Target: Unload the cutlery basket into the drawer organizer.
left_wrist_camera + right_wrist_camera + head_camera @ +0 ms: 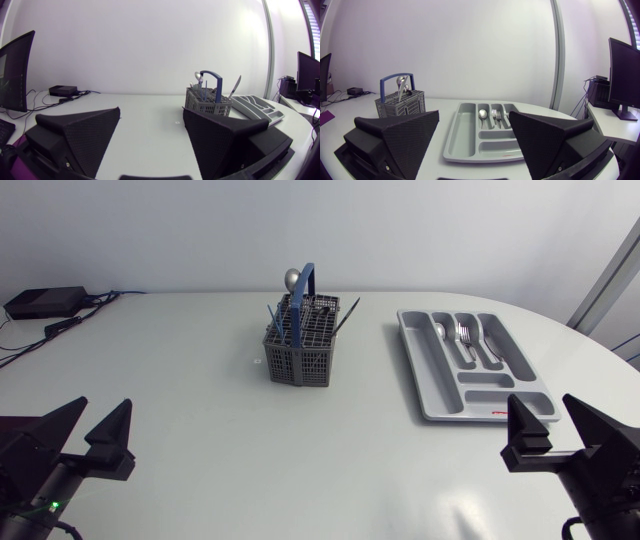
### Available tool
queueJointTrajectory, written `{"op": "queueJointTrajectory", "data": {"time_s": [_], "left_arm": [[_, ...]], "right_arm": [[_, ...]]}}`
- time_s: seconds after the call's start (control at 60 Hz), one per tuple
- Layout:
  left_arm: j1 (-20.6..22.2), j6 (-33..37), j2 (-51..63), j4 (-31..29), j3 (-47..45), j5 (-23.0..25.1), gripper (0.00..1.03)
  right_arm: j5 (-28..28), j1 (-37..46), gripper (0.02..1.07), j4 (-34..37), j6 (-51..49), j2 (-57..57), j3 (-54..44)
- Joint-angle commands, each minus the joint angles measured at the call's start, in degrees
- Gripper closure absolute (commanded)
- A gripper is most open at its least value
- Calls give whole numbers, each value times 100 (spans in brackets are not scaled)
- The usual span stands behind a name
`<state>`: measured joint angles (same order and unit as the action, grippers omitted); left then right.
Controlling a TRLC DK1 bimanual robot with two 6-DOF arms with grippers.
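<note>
The grey cutlery basket with a blue handle stands at the table's middle back, with a spoon, a knife and other pieces upright in it. It also shows ahead of my left gripper as the basket and ahead of my right gripper as the basket. The grey drawer organizer lies to the right, holding a spoon and forks. My left gripper rests open near the front left corner. My right gripper rests open in front of the organizer. Both are empty.
A black box with cables sits at the table's back left corner. The organizer lies close to the table's right edge.
</note>
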<state>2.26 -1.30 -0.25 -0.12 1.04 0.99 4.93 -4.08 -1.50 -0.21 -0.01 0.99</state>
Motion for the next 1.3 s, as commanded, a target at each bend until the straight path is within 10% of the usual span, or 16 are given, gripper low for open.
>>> {"op": "queueJointTrajectory", "data": {"time_s": [0.0,0.7,1.283], "left_arm": [[-42,-2,-54,12,-95,-20,4],[-50,-301,8,74,503,-20,9],[1250,-1039,4639,-717,3807,-346,9]], "right_arm": [[-1,-41,6,35,12,-25,-126],[61,-322,6,-8,100,-43,-91],[131,-577,7,-316,109,1961,1140]]}}
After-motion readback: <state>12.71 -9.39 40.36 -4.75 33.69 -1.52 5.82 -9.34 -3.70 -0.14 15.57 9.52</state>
